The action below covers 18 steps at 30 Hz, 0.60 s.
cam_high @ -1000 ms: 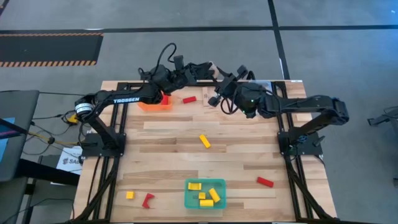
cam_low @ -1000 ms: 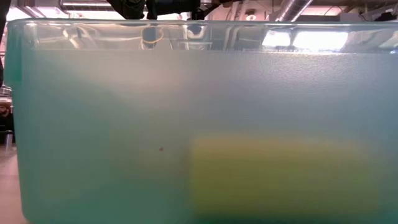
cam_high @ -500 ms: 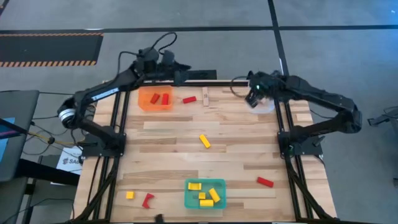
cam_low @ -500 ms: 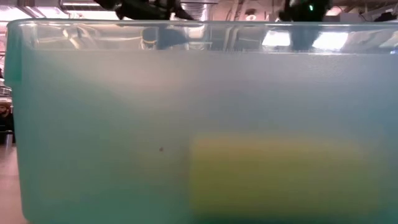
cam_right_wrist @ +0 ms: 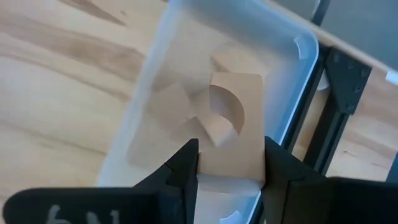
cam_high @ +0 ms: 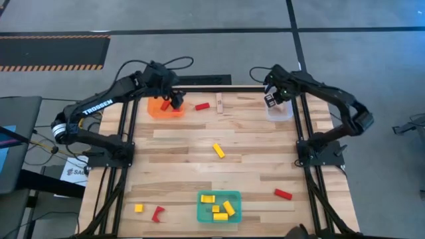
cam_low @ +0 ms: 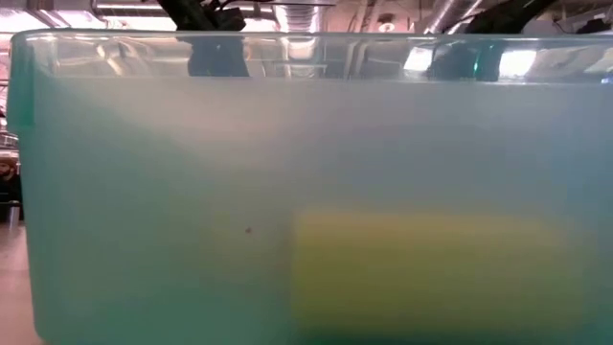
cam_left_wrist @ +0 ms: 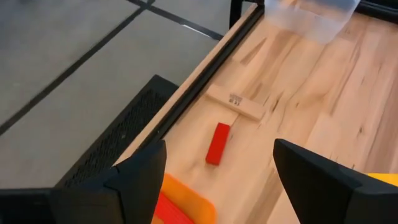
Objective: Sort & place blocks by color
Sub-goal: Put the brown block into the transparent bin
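Note:
My right gripper (cam_high: 272, 100) (cam_right_wrist: 230, 158) is over the clear tray (cam_high: 281, 111) (cam_right_wrist: 292, 43) at the table's far right, shut on a pale wood block (cam_right_wrist: 239, 134) with a half-round notch. Other wood blocks (cam_right_wrist: 169, 102) lie in that tray. My left gripper (cam_high: 175, 101) (cam_left_wrist: 221, 155) hangs open over the right side of the orange tray (cam_high: 159, 110) (cam_left_wrist: 186, 202). Beyond it a red block (cam_high: 202, 106) (cam_left_wrist: 217, 143) and a wood block (cam_high: 220, 104) (cam_left_wrist: 235, 103) lie flat on the table. Loose yellow (cam_high: 218, 151) and red (cam_high: 283, 194) blocks lie nearer. My right gripper pinches the notched wood block between its two fingers (cam_right_wrist: 186, 168), one on each of two opposite sides, at the block's lower end (cam_right_wrist: 214, 163). The flat notched face is turned toward the wrist camera. The block is over the clear tray; whether it touches the tray's floor cannot be told.
The teal tray (cam_high: 219, 207) with yellow blocks sits at the near edge; its wall (cam_low: 192, 192) fills the low view, a yellow block (cam_low: 431, 268) blurred behind it. A yellow block (cam_high: 138, 208) and a red one (cam_high: 157, 214) lie near left. Black frame rails (cam_high: 299, 126) border the table.
My right gripper has swung from the far middle of the table toward the right edge and now stands over the clear tray. My left gripper pulled back past the far edge, uncovering the orange tray, then came toward the near edge to hang over that tray's right side.

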Each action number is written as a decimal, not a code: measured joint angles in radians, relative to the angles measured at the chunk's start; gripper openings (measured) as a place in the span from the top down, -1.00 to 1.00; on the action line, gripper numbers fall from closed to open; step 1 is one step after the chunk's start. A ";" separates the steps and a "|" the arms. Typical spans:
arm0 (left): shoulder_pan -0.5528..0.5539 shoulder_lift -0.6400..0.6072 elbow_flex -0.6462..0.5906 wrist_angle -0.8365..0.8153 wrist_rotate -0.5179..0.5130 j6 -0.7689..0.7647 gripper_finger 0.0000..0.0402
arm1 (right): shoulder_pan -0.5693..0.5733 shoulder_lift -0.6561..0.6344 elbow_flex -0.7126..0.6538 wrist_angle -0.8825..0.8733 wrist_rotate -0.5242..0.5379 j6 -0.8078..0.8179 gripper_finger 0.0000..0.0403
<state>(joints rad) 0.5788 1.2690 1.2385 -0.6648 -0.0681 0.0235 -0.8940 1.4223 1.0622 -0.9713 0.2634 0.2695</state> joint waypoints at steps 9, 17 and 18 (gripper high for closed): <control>-0.011 0.000 0.000 0.001 -0.007 0.000 -0.40 | -0.039 0.145 0.000 0.192 0.002 0.044 0.37; -0.010 0.000 0.000 0.000 -0.008 0.000 -0.40 | -0.058 0.252 0.000 0.206 -0.035 0.047 0.29; -0.010 0.000 0.000 0.000 -0.008 0.000 -0.40 | -0.058 0.258 0.000 0.206 -0.035 0.047 0.26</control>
<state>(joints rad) 0.5686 1.2690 1.2385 -0.6651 -0.0761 0.0235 -0.9520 1.6806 1.0622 -0.7654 0.2282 0.3163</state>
